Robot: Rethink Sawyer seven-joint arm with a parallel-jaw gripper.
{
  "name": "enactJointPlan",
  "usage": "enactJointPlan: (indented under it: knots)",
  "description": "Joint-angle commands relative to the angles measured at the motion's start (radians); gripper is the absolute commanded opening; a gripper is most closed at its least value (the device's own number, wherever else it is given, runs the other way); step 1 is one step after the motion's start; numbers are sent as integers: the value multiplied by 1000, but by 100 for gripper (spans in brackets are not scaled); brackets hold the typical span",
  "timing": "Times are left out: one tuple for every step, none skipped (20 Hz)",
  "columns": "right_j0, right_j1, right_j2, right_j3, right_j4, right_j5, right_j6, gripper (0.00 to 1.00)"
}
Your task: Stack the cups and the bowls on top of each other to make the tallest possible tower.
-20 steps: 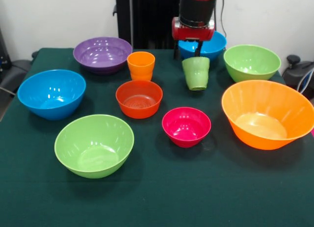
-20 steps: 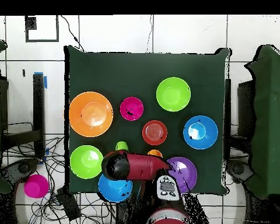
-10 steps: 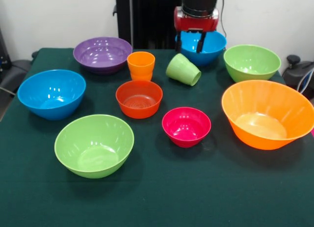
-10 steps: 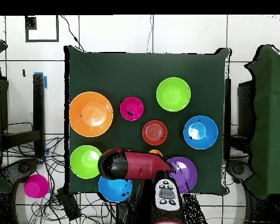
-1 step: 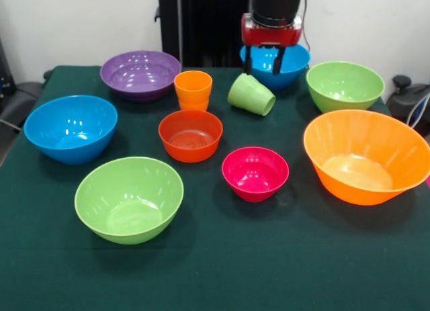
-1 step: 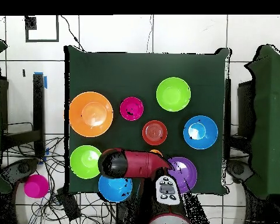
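My gripper (image 5: 263, 60) hangs open and empty above the table's far side, in front of a blue bowl (image 5: 294, 60). Just below and left of it the light green cup (image 5: 251, 95) lies tipped on its side, base toward the lower right. The orange cup (image 5: 193, 89) stands upright beside it. Close by sit the small red-orange bowl (image 5: 191, 135) and the magenta bowl (image 5: 255, 173). Each cup and bowl rests singly on the cloth, so no tower shows. In the overhead view the arm (image 6: 133, 164) hides the gripper and the green cup.
Around them stand a purple bowl (image 5: 140, 73), a second blue bowl (image 5: 70, 128), two light green bowls (image 5: 129, 198) (image 5: 345, 84) and the largest orange bowl (image 5: 366, 155). The dark green tablecloth (image 5: 222, 271) reaches the front edge.
The green cup fell onto its side. The gripper rose and now stands open above it.
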Motion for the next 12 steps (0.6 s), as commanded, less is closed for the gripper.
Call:
enactJointPlan:
  knots:
    - [-13, 51, 108, -45, 1, -51, 104, 100]
    - [-19, 50, 110, -45, -1, -47, 99, 100]
    - [-24, 49, 112, -45, -4, -43, 94, 100]
    - [-33, 46, 113, -44, -9, -34, 83, 100]
    - [-42, 47, 115, -41, -16, -31, 73, 100]
    - [-52, 48, 115, -38, -21, -25, 64, 100]
    - [-55, 48, 109, -35, -28, -24, 61, 100]
    - [-59, 46, 103, -33, -34, -22, 58, 100]
    - [-63, 37, 99, -26, -37, -15, 56, 100]
    - [-66, 20, 95, -16, -41, -1, 52, 100]
    - [-71, 2, 93, -10, -43, 20, 43, 100]
    - [-78, -18, 91, -2, -45, 45, 32, 100]
